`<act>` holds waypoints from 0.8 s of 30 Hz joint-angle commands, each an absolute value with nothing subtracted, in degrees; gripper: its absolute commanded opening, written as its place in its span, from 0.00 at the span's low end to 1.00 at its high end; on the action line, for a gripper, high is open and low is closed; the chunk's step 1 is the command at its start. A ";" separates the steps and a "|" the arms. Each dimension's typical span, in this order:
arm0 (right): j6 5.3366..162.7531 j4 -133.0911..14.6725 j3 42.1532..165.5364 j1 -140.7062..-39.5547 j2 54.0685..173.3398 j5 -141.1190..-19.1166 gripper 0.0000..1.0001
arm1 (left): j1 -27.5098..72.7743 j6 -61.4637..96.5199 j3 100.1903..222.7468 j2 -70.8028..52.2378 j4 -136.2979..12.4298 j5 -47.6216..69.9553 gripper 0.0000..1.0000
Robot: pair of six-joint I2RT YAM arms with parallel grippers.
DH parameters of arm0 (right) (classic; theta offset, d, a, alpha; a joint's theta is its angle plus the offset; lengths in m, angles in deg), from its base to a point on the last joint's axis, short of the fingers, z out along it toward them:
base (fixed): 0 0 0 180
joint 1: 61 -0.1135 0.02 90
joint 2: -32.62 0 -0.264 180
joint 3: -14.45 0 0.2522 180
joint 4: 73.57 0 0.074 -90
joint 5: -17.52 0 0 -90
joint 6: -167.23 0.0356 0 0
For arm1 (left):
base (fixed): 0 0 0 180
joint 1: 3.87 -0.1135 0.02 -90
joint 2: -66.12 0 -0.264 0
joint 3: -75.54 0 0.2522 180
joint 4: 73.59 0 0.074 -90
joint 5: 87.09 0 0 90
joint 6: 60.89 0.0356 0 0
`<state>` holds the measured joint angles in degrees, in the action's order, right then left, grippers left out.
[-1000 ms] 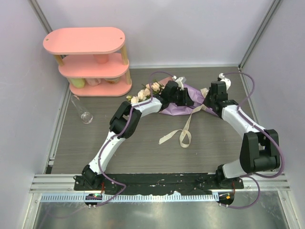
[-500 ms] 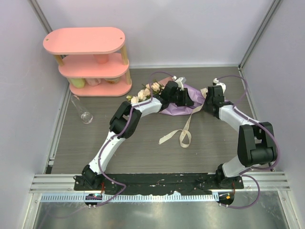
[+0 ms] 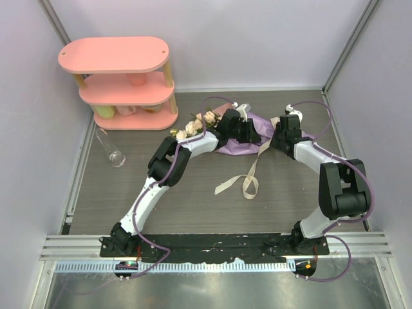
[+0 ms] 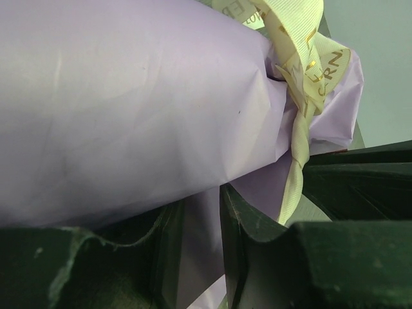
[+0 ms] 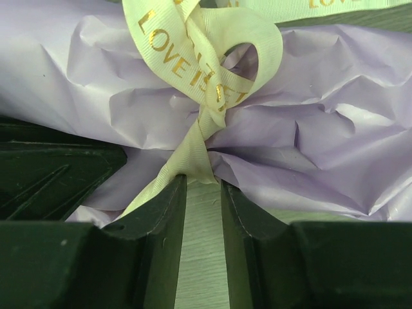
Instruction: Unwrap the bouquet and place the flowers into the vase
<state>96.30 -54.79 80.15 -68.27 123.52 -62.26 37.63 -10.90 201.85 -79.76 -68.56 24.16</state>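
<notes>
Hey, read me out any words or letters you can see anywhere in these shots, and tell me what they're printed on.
"LOVE IS": gold print on the cream woven ribbon knotted round the lilac-paper bouquet; next letters fold into the knot, unreadable.
"ERN": fragment on the same ribbon, left wrist view; letters at the top edge are cut off.
Top view: nothing readable.
</notes>
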 commanded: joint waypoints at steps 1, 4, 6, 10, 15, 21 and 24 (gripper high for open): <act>95.34 -61.65 81.12 -68.30 124.29 -64.30 0.36 | 37.35 -9.48 201.27 -77.49 -68.01 24.26 0.33; 94.81 -62.61 81.65 -68.30 125.78 -63.51 0.36 | 37.35 -9.48 201.19 -77.58 -68.09 24.26 0.33; 94.19 -63.40 81.82 -68.82 126.66 -63.16 0.35 | 37.35 -9.48 201.27 -77.66 -68.00 24.26 0.33; 92.53 -67.09 80.77 -70.49 127.89 -62.72 0.31 | 37.44 -9.65 201.53 -77.93 -68.00 24.26 0.33; 91.47 -70.87 79.72 -71.46 128.17 -62.72 0.18 | 37.35 -9.56 201.45 -77.93 -68.00 24.26 0.33; 93.31 -73.42 78.40 -71.46 125.53 -64.13 0.01 | 37.35 -9.56 201.45 -78.02 -68.00 24.35 0.33; 95.59 -76.49 76.03 -71.46 122.63 -65.00 0.01 | 37.44 -9.74 201.53 -78.28 -68.00 24.26 0.33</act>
